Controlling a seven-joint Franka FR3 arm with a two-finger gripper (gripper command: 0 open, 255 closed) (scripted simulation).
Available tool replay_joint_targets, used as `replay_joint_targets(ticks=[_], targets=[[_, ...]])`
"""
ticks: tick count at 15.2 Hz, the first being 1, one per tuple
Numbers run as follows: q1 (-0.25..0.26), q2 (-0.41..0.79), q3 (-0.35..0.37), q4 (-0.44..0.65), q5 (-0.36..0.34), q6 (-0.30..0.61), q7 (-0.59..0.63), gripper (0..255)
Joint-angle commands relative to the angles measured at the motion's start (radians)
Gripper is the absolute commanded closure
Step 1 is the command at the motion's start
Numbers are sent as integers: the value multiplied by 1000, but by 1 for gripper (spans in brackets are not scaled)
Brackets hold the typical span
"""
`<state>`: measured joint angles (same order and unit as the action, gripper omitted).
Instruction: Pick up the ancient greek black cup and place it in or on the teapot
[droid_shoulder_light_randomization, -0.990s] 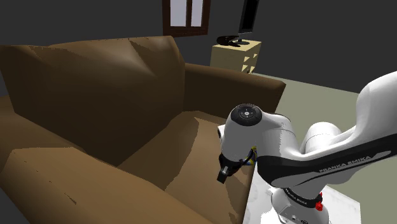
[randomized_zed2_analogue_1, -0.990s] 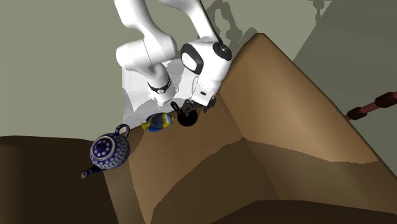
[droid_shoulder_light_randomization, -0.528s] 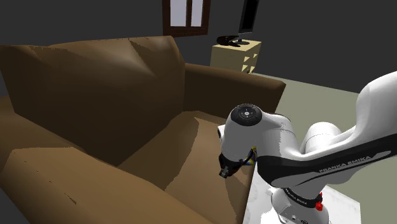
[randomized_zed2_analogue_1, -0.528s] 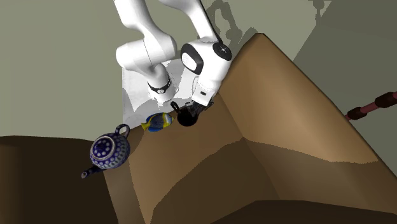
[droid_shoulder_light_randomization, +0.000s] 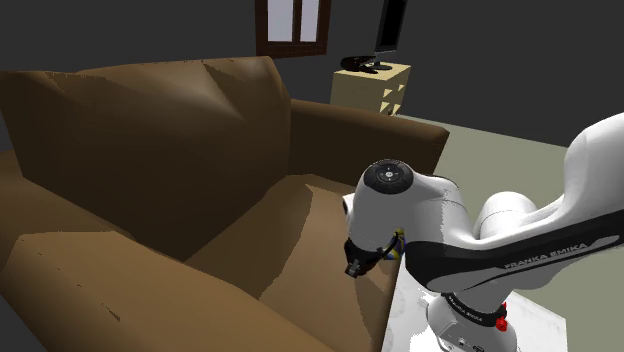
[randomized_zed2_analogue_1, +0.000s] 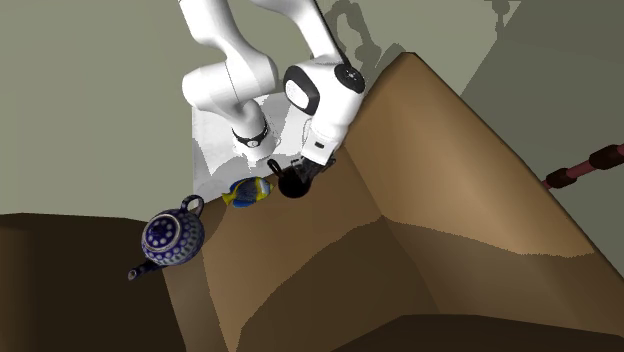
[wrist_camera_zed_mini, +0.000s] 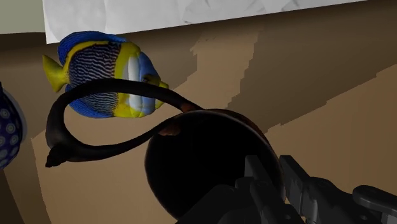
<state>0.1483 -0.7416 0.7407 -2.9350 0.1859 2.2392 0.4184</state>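
The black cup (wrist_camera_zed_mini: 203, 159), with a long looping handle (wrist_camera_zed_mini: 95, 121), sits on the brown sofa seat (randomized_zed2_analogue_1: 330, 270) close to the white stand (randomized_zed2_analogue_1: 215, 140). My gripper (wrist_camera_zed_mini: 275, 172) is shut on the cup's rim, its two fingers clasping the wall on the side away from the handle. From the second exterior view the cup (randomized_zed2_analogue_1: 290, 183) is under the gripper (randomized_zed2_analogue_1: 305, 172), still low on the cushion. The blue, white-dotted teapot (randomized_zed2_analogue_1: 170, 235) rests on the sofa seat, beyond a striped fish figure. In the shoulder view the gripper (droid_shoulder_light_randomization: 357, 268) hangs by the seat's edge.
A blue and yellow striped fish figure (randomized_zed2_analogue_1: 250, 190) lies between the cup and the teapot, its body right behind the cup's handle (wrist_camera_zed_mini: 102, 73). The tall sofa backrest (droid_shoulder_light_randomization: 150, 150) rises beside the arm. A pale cabinet (droid_shoulder_light_randomization: 375, 85) with a monitor stands behind.
The fingers have closed from wide apart onto the cup's rim. The arm has barely shifted and the cup stays in the same spot.
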Motion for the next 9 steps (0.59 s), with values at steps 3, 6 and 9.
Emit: replay_joint_targets(ticks=[3, 6, 9], targets=[[12, -46, -33, 26, -6, -70, -21, 255], [18, -79, -58, 48, -14, -124, -36, 255], [21, -107, -81, 73, -23, -175, -51, 255]])
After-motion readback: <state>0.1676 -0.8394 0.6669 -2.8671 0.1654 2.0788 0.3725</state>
